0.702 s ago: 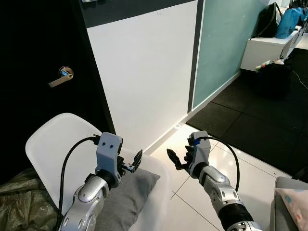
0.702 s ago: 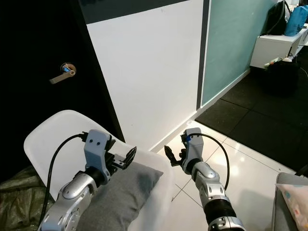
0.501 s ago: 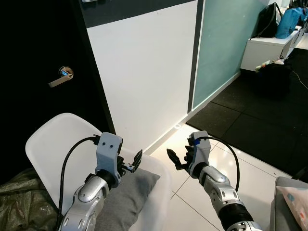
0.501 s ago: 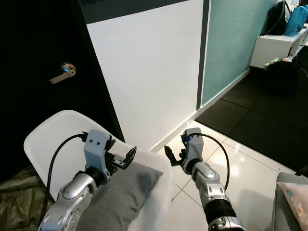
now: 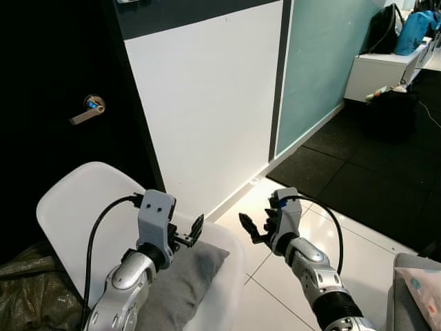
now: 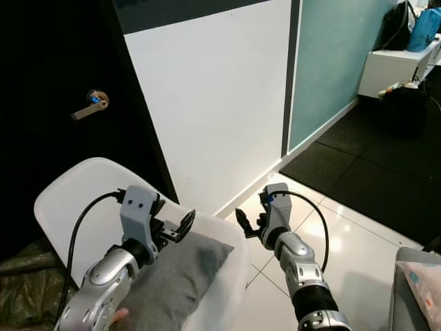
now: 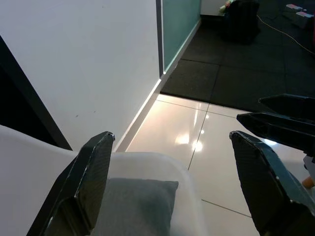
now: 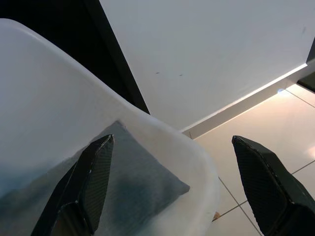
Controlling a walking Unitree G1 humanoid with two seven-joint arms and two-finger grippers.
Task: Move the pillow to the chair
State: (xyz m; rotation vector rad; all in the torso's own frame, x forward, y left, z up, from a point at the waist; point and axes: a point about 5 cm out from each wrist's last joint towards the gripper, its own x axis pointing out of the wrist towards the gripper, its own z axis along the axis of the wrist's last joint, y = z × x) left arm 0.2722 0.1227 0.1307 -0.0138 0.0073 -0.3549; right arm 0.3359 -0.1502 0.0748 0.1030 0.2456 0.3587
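A grey pillow lies on the seat of the white plastic chair, its corner pointing toward the seat's front rim. My left gripper hovers just above that far corner, open and holding nothing. To the right of the chair, my right gripper hangs over the tiled floor, open and empty as well. The left wrist view looks down on the pillow and the chair rim. In the right wrist view the pillow rests inside the chair shell.
A black door with a lever handle and a white wall panel stand behind the chair. An olive bag lies at the lower left. White tiles and a dark mat stretch to the right. A grey box sits at the bottom right.
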